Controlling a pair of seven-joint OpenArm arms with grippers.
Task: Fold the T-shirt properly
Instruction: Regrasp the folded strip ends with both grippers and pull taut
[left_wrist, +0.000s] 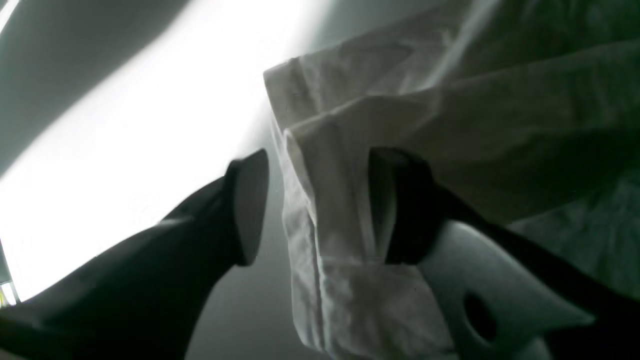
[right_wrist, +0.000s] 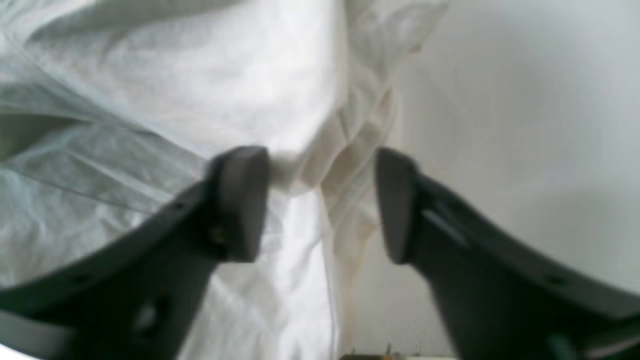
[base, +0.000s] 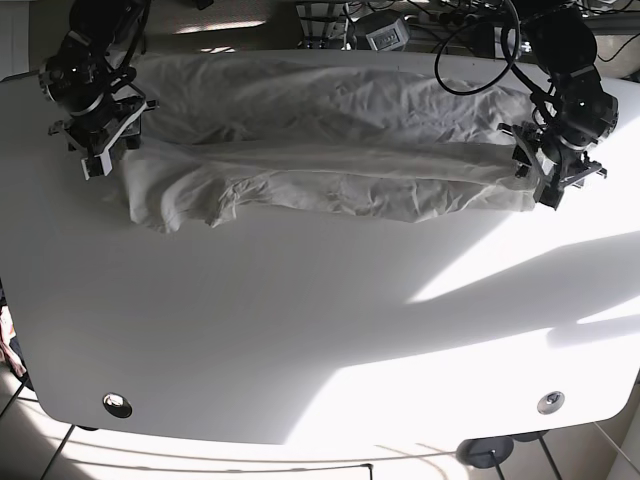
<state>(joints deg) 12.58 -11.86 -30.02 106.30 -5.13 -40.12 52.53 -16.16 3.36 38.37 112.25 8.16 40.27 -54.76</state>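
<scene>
In your left wrist view, the left gripper (left_wrist: 320, 205) has its jaws spread apart, and a folded hem of the white T-shirt (left_wrist: 450, 115) hangs between them. The cloth lies against the finger at 3 o'clock, while the finger at 9 o'clock stands clear of it. The rest of the shirt spreads up toward 1 o'clock over the white table (left_wrist: 125, 150).

In your right wrist view, the right gripper (right_wrist: 322, 202) is also spread wide. A bunched edge of the T-shirt (right_wrist: 200, 90) runs down between the fingers, brushing the one at 9 o'clock and apart from the one at 3 o'clock.

In your base view, the T-shirt (base: 320, 165) lies stretched in a long crumpled band across the far part of the table (base: 300, 340), toward 12 o'clock. The right gripper (base: 100, 140) sits at its end near 10 o'clock, the left gripper (base: 548, 170) at its end near 2 o'clock.
</scene>
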